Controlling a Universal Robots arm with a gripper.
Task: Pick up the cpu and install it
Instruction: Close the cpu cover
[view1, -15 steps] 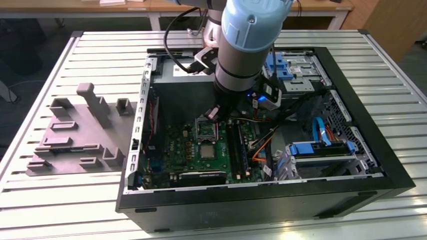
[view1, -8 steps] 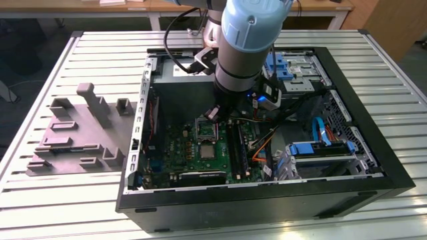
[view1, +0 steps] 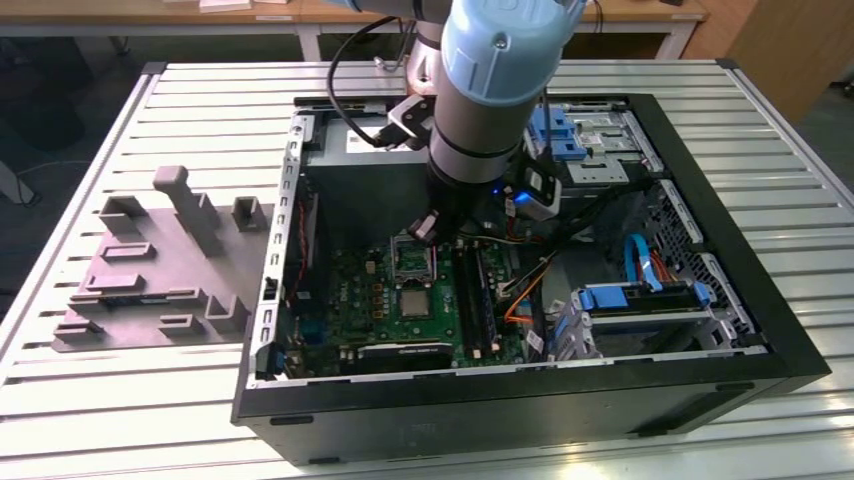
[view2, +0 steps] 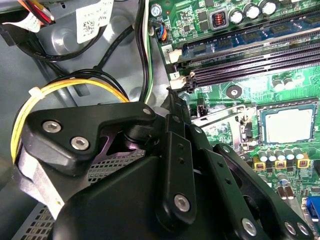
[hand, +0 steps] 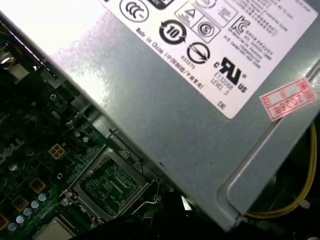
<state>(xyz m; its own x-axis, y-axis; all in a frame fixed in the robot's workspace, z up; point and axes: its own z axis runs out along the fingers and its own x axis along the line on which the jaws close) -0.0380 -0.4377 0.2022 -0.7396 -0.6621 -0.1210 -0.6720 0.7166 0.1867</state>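
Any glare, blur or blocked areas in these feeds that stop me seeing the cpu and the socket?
Exterior view: even light, but the arm hides part of the board; the cpu shows small. Second wrist view: the dark gripper linkage blocks the lower half, while the cpu is sharp at the edge. First wrist view: the power supply casing is washed out by glare, and the open socket looks soft.
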